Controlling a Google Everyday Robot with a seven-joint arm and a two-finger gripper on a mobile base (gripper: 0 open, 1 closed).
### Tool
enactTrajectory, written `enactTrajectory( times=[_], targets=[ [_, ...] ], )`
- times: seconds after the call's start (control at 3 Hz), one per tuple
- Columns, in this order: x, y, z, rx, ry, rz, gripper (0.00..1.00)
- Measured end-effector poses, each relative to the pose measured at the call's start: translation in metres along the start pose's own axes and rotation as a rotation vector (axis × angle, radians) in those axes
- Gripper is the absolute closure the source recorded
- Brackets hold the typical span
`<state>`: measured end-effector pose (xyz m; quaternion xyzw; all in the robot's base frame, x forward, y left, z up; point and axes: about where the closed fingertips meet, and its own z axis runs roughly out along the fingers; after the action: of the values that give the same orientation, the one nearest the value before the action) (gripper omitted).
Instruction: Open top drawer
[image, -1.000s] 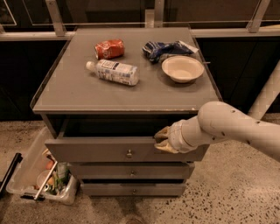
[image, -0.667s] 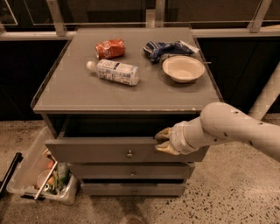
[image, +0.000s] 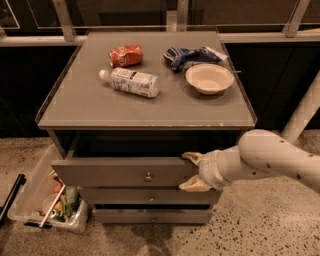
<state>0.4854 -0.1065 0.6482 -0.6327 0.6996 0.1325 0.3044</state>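
The top drawer (image: 120, 172) is the widest grey drawer, with a small round metal knob (image: 148, 176). It stands pulled out a little from the grey cabinet (image: 150, 107), with a dark gap above its front. My gripper (image: 192, 171) is at the right end of the drawer front. One tan fingertip (image: 193, 158) sits over its top edge and the other is in front of its face, the fingers open. The white arm (image: 270, 157) reaches in from the right.
On the cabinet top lie a red can (image: 126, 55), a plastic bottle (image: 131, 81), a blue bag (image: 189, 55) and a white bowl (image: 209, 78). Two narrower drawers (image: 150, 199) sit below. A clear bin of clutter (image: 47, 200) stands on the floor at the left.
The top drawer front has not moved. The arm has shifted very little.
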Motion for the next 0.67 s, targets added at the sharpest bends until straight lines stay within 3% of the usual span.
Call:
enactTrajectory(
  times=[0.33, 0.67],
  targets=[
    [-0.0039, -0.0014, -0.0021, 0.000, 0.000, 0.000, 0.83],
    [-0.0066, -0.0028, -0.0054, 0.000, 0.000, 0.000, 1.00]
  ],
)
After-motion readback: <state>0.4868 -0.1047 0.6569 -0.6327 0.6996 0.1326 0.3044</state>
